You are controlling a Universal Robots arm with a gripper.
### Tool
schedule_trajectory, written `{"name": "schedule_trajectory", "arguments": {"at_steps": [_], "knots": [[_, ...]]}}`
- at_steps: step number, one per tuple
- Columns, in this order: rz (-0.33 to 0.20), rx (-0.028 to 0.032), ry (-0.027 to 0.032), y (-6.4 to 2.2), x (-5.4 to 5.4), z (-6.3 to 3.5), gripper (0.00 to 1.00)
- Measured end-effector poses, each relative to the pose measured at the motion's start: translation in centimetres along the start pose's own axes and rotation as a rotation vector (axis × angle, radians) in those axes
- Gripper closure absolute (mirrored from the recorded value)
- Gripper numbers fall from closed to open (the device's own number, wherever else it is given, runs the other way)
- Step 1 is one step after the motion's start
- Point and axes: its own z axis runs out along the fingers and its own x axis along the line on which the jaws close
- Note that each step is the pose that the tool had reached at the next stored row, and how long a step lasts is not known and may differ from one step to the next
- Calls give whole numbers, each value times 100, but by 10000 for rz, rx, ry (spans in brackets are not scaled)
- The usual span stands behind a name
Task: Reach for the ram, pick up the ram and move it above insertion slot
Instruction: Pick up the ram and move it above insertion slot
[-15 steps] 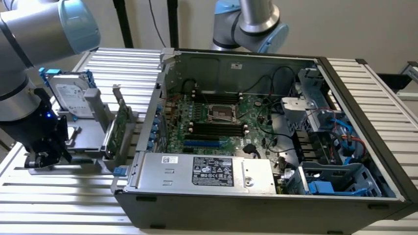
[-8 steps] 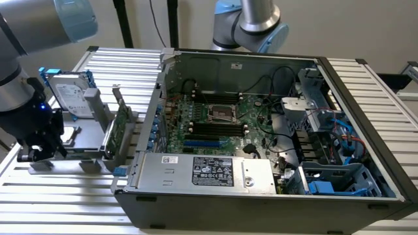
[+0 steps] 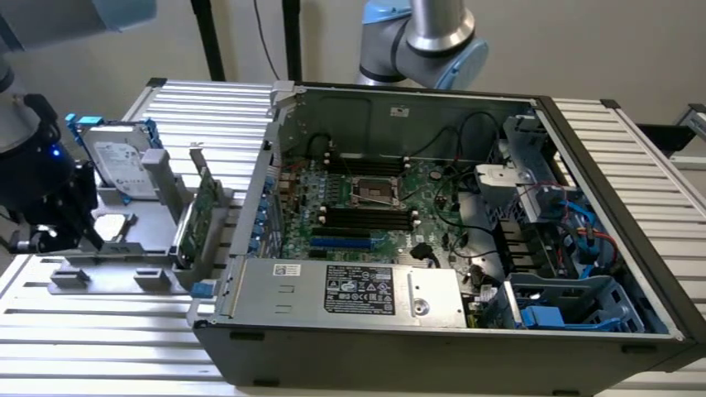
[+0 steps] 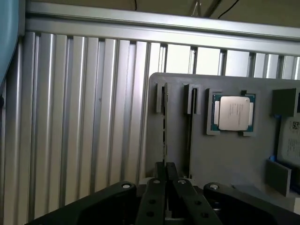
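Pick-up step: tool [image 4: 164, 169] apparently closed on the ram [image 4: 164, 122], upright in its holder [image 4: 225, 157]; freeing it calls for a straight lift.

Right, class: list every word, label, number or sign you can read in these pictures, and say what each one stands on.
No text can be read as it stands.
Black label on the silver metal power supply box: print too small to read.
Small white sticker on the same box: blurred.
Pale label on the upright grey hard drive: blurred.
Markings on the square silver processor chip: too faint to read.
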Motion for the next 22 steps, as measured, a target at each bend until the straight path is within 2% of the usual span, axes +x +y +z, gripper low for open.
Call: {"name": "schedule_trajectory", "arguments": {"at_steps": [7, 22], "knots": [[1, -9, -1, -168, -5, -317, 87], [0, -13, -7, -668, -14, -976, 87]]}}
